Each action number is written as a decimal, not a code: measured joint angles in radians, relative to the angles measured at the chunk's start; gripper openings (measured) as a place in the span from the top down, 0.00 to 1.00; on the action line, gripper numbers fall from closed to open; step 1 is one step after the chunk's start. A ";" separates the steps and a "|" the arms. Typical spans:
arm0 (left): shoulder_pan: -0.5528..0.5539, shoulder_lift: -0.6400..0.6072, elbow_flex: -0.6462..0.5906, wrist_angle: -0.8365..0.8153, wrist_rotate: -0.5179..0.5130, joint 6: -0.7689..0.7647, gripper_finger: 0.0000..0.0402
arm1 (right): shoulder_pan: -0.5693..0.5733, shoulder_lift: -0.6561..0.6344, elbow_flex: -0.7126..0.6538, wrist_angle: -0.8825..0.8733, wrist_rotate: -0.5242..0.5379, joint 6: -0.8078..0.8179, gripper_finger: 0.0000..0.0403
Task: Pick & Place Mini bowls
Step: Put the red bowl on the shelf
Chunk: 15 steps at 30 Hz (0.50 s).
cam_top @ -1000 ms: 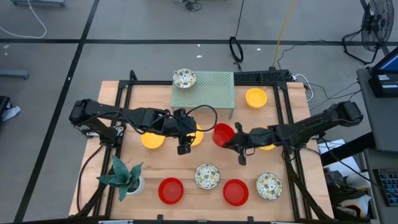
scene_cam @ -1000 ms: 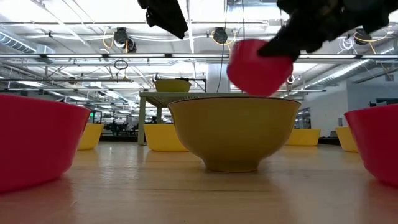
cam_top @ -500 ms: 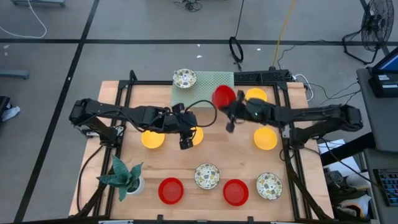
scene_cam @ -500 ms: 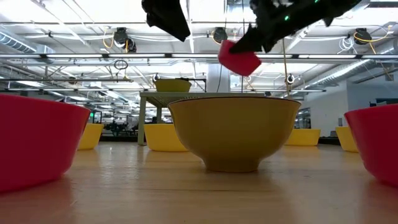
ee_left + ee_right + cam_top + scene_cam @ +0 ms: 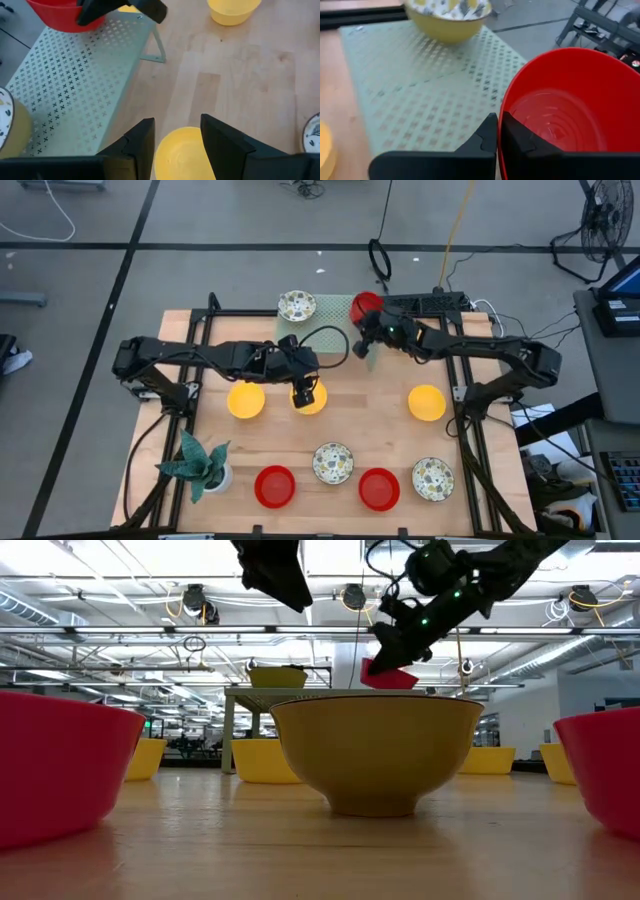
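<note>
Holding a red bowl by its rim, the right gripper has fingers pinched on the wall, over the far right corner of the green rack, near the speckled bowl. Lower it level, fully inside the rack edge, before letting go (corner placement risks tipping). Left gripper hangs fingers spread over a yellow bowl; no readable labels anywhere.
</note>
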 joint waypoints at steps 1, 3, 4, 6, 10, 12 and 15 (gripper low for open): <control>0.004 0.000 0.000 0.000 0.000 0.002 0.59 | -0.007 0.011 0.011 -0.006 -0.002 0.011 0.99; 0.012 0.000 0.000 0.000 0.001 0.008 0.59 | -0.017 0.034 0.038 -0.024 -0.002 0.021 0.99; 0.015 0.000 0.000 0.000 0.000 0.014 0.59 | -0.018 0.046 0.057 -0.024 -0.002 0.020 0.99; 0.022 0.000 0.000 -0.001 0.001 0.026 0.59 | -0.021 0.068 0.096 -0.058 -0.002 0.015 0.99; 0.035 -0.001 0.000 -0.003 0.001 0.028 0.59 | -0.026 0.117 0.171 -0.126 -0.003 0.009 0.99; 0.040 -0.001 0.000 -0.012 0.002 0.035 0.59 | -0.028 0.126 0.195 -0.130 -0.003 0.004 0.99; 0.047 -0.001 0.000 -0.022 0.002 0.047 0.59 | -0.033 0.133 0.209 -0.132 -0.002 -0.010 0.99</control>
